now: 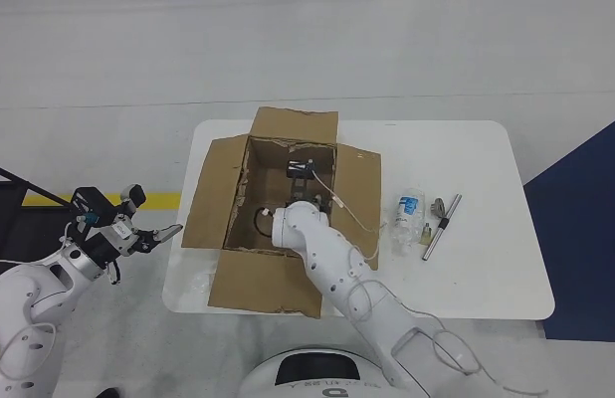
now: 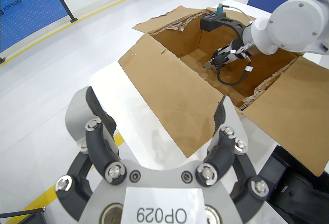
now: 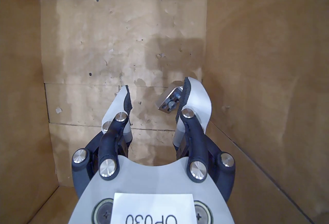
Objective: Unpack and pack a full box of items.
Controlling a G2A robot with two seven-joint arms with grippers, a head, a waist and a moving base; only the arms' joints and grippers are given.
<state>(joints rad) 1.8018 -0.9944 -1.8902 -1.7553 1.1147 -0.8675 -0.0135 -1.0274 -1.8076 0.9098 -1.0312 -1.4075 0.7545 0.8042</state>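
Note:
An open cardboard box stands on the white table with its flaps spread; it also shows in the left wrist view. My right arm reaches down into it. Its gripper is open just above the box floor. A small metal block with holes lies on the floor against the inner side of one finger. From the left wrist view the right gripper is low inside the box. My left gripper is open and holds nothing, off the table's left edge.
To the right of the box lie a clear bottle with a blue label, a small vial and a metal rod-shaped tool. A blue panel stands beyond the table's right end.

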